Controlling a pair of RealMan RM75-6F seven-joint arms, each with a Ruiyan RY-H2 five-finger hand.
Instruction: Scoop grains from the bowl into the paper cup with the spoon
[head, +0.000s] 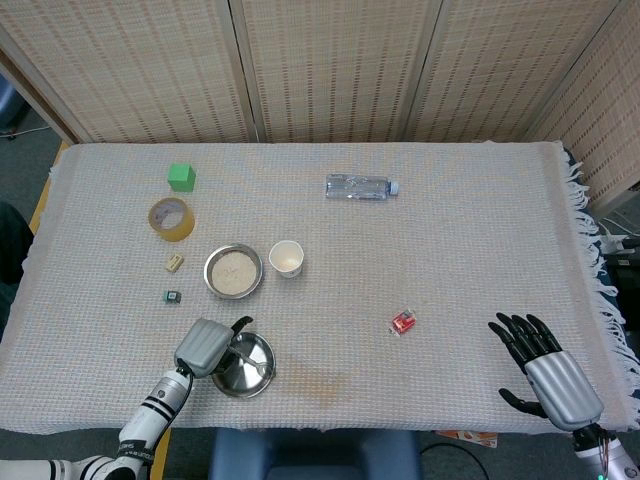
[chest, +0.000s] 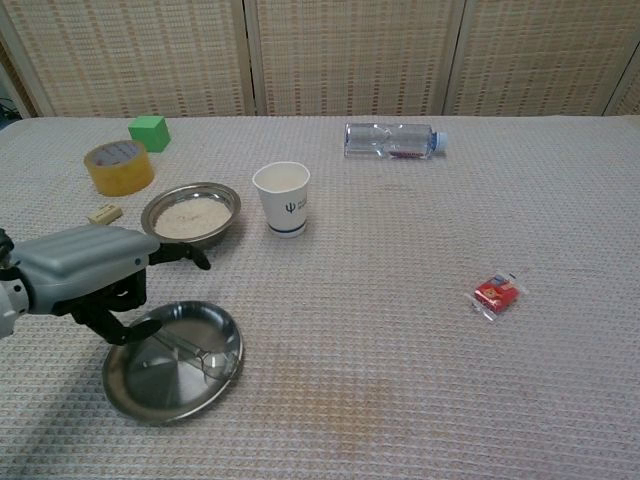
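The steel bowl (head: 208, 272) (chest: 190, 241) of pale grains stands left of centre, with the white paper cup (head: 286, 262) (chest: 283, 207) upright just to its right. Nearer the front edge lies a shallow steel dish (head: 234, 379) (chest: 148, 387). The metal spoon (head: 259, 365) (chest: 194, 350) lies loose inside that dish. My left hand (head: 205, 346) (chest: 84, 276) hovers over the dish's left rim with its fingers spread and holds nothing. My right hand (head: 549, 376) hovers palm down at the front right, fingers apart and empty; only the head view shows it.
A plastic bottle (head: 359, 186) (chest: 391, 140) lies at the back. A green cube (head: 181, 177) (chest: 149, 132), a tape roll (head: 171, 218) (chest: 118, 166) and a small eraser (head: 175, 263) (chest: 104, 214) sit back left. A red packet (head: 403, 322) (chest: 497, 295) lies right of centre.
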